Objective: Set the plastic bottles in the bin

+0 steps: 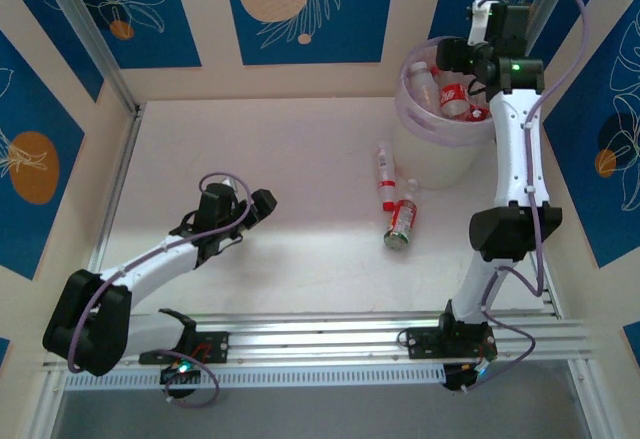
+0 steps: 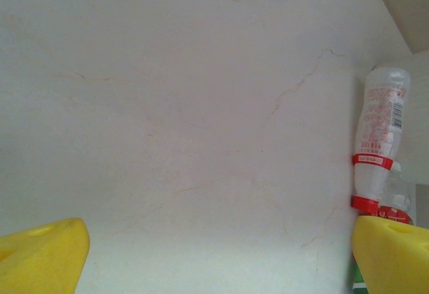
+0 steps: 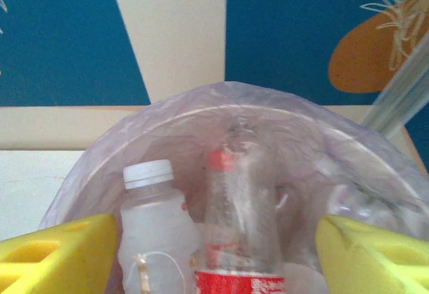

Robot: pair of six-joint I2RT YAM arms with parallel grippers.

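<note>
The translucent pale bin (image 1: 447, 127) stands at the back right and holds several plastic bottles (image 1: 455, 98). My right gripper (image 1: 457, 57) hovers over it, open. In the right wrist view its yellow fingers (image 3: 57, 257) stand wide on either side of a blurred red-capped bottle (image 3: 241, 220) and a white-capped bottle (image 3: 154, 227), both inside the bin's rim (image 3: 201, 116); neither finger touches them. On the table lie a clear red-labelled bottle (image 1: 386, 174) and a red-labelled bottle (image 1: 402, 224). My left gripper (image 1: 262, 204) is open and empty over bare table, left of the clear bottle (image 2: 379, 133).
Walls with blue and cream panels close in the back and sides. An aluminium rail (image 1: 320, 334) runs along the near edge by the arm bases. The white tabletop (image 1: 250, 149) stretches between the left arm and the lying bottles.
</note>
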